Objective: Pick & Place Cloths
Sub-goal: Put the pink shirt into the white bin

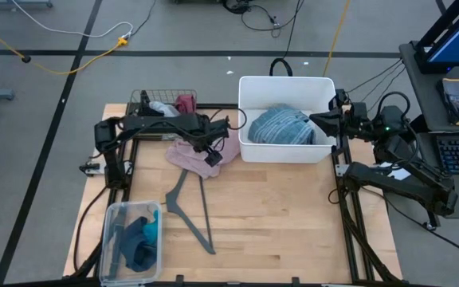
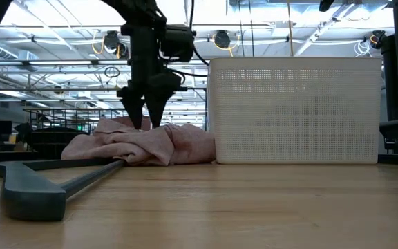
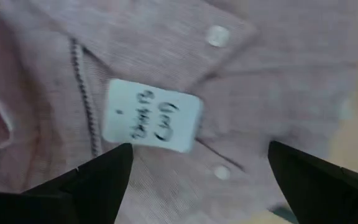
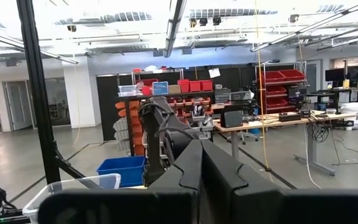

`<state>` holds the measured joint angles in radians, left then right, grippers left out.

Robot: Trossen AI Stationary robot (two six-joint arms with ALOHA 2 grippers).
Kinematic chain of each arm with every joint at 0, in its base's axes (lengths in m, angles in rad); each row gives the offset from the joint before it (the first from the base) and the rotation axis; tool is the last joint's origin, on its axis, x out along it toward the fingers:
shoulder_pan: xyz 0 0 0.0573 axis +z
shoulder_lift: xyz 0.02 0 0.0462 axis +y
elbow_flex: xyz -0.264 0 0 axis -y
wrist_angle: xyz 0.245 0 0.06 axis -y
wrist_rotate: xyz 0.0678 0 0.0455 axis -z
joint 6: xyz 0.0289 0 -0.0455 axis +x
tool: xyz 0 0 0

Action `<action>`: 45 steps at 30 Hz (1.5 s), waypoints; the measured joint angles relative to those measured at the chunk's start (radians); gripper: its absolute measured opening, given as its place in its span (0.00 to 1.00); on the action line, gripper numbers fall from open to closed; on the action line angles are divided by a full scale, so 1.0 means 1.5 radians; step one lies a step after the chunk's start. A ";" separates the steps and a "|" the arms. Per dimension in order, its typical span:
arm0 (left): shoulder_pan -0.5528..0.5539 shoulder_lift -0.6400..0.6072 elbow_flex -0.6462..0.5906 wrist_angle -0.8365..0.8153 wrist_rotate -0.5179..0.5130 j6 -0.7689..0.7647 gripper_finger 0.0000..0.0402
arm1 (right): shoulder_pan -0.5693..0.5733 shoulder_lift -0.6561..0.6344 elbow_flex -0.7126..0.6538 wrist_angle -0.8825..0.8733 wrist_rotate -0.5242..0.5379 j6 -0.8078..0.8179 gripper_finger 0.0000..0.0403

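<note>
Pink shirt (image 1: 194, 154) lies crumpled on the table beside the white bin (image 1: 286, 86), the left gripper (image 1: 213, 157) spread wide and empty just above it. Closing too shallow could catch only the tag (image 3: 152, 116) or one loose fold, which would slip free. Right gripper (image 1: 315, 119) waits shut by the bin.

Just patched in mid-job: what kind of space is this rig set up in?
Most likely an industrial lab or workshop, not a home. The right wrist view shows red storage bins on shelving, a workbench loaded with equipment and a bare concrete floor; exposed ceiling trusses with lights show in the low view.
</note>
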<state>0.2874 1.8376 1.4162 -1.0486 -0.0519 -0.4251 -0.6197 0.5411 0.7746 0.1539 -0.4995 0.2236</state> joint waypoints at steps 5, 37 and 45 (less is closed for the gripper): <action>-0.001 0.026 0.000 0.002 -0.012 -0.016 0.90 | 0.000 0.000 0.000 0.000 0.000 0.000 0.00; -0.014 0.095 0.001 0.051 -0.043 -0.016 0.17 | 0.000 0.000 0.000 0.000 0.003 0.000 0.00; -0.022 0.082 -0.001 0.051 -0.027 -0.012 0.03 | 0.000 0.000 0.000 0.000 0.003 0.000 0.00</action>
<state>0.2540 1.9599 1.4150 -0.9717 -0.0927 -0.4435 -0.6197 0.5411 0.7742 0.1537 -0.4953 0.2241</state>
